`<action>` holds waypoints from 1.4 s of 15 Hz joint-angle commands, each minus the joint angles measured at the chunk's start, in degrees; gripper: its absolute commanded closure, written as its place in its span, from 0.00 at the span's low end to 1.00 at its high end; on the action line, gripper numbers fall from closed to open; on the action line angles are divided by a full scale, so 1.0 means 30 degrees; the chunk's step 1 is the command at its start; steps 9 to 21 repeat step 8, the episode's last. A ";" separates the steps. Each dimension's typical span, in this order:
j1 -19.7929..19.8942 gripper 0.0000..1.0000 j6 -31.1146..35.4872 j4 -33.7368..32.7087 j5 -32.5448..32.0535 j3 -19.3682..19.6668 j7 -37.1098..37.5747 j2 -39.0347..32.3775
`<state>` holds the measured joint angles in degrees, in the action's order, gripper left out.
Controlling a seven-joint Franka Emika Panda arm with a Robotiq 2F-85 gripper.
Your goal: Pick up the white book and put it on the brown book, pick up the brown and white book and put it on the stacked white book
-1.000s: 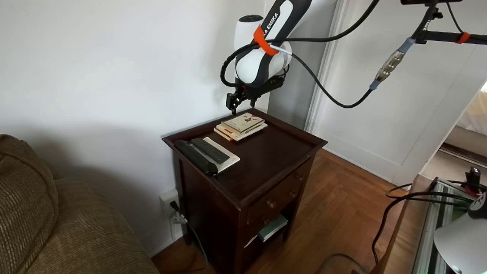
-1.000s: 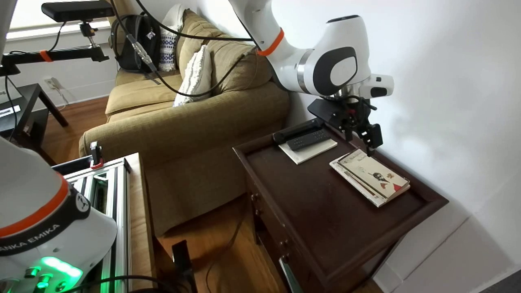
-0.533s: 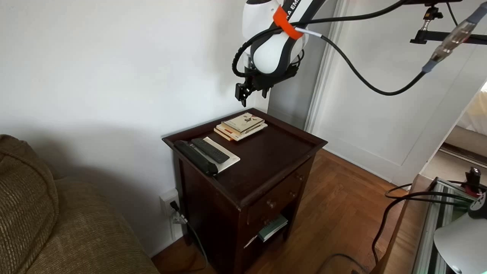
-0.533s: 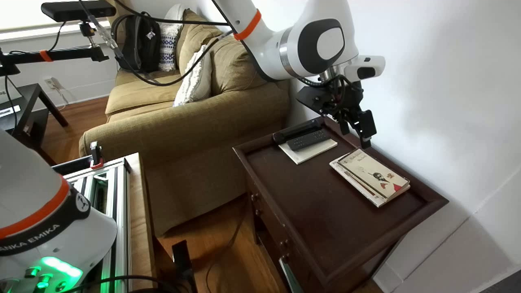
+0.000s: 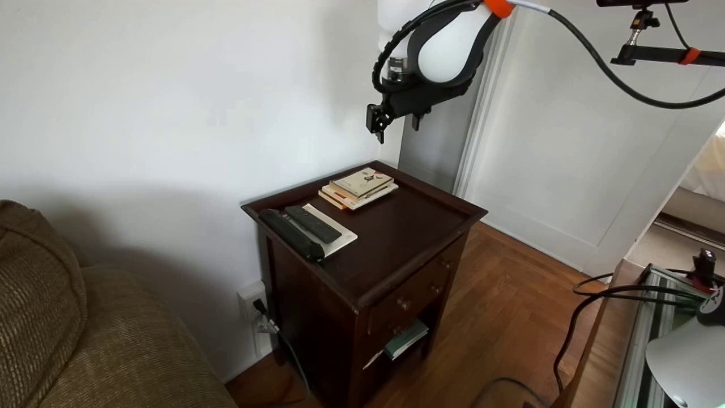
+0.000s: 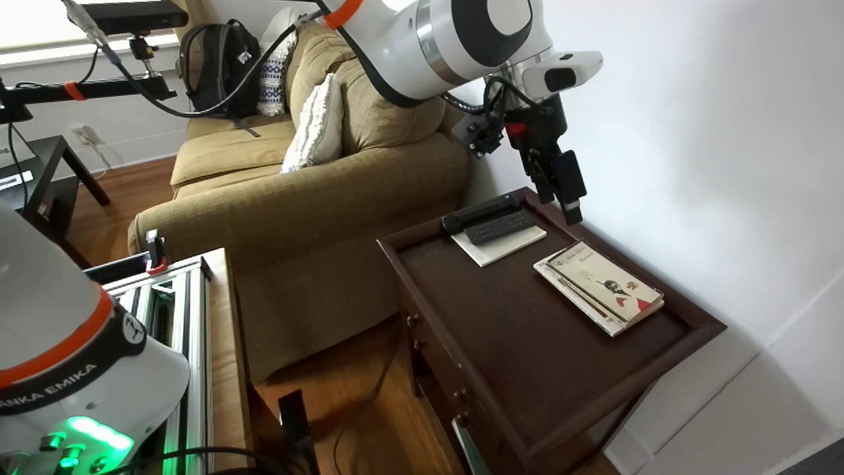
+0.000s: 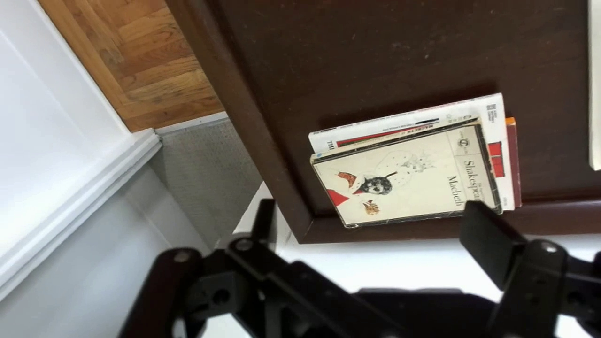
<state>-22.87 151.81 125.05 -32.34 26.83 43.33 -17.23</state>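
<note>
A stack of three books lies near the wall on the dark wooden nightstand (image 5: 408,232). On top sits a cream book with dark edges, which I take for the brown and white book (image 7: 408,183); its cover reads Macbeth. Under it the white book (image 7: 498,117) sticks out, with red marks. At the bottom, only a reddish-brown edge of the brown book (image 7: 515,159) shows. My gripper (image 7: 368,211) hangs in the air above the stack, apart from it, its fingers wide with nothing between them. Both exterior views show this gripper (image 5: 399,135) high over the books.
A black remote (image 6: 500,227) and a black slab (image 6: 484,212) rest on a white flat item (image 6: 491,249) beside the stack. The nightstand has a raised rim (image 6: 699,330). A wall (image 5: 226,102) stands close behind, and a sofa (image 6: 297,218) is nearby.
My gripper has risen away from the stack and drawn back, moving up and right in an exterior view. The books stay where they were, and the fingers remain apart.
</note>
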 commanded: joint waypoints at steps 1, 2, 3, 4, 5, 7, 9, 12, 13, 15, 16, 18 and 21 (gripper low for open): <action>0.0970 0.00 -0.1867 0.1567 -0.2509 -0.1334 0.2812 0.2414; 0.1514 0.00 -0.2216 0.1872 -0.2718 -0.2023 0.3048 0.2881; 0.2462 0.00 -0.1825 0.0638 -0.2336 -0.2824 0.2361 0.1623; 0.2852 0.00 -0.1996 0.0758 -0.2409 -0.3334 0.2444 0.1899; 0.3189 0.00 -0.1961 0.0724 -0.2364 -0.3699 0.2421 0.1938; 0.3511 0.00 -0.1944 0.0674 -0.2317 -0.3962 0.2388 0.1859; 0.3575 0.00 -0.1941 0.0673 -0.2311 -0.3988 0.2383 0.1831; 0.3575 0.00 -0.1941 0.0673 -0.2311 -0.3988 0.2383 0.1831; 0.3575 0.00 -0.1941 0.0673 -0.2311 -0.3988 0.2383 0.1831; 0.3575 0.00 -0.1941 0.0673 -0.2311 -0.3988 0.2383 0.1831; 0.3575 0.00 -0.1941 0.0673 -0.2311 -0.3988 0.2383 0.1831; 0.3575 0.00 -0.1941 0.0673 -0.2311 -0.3988 0.2383 0.1831; 0.3575 0.00 -0.1941 0.0673 -0.2311 -0.3988 0.2383 0.1831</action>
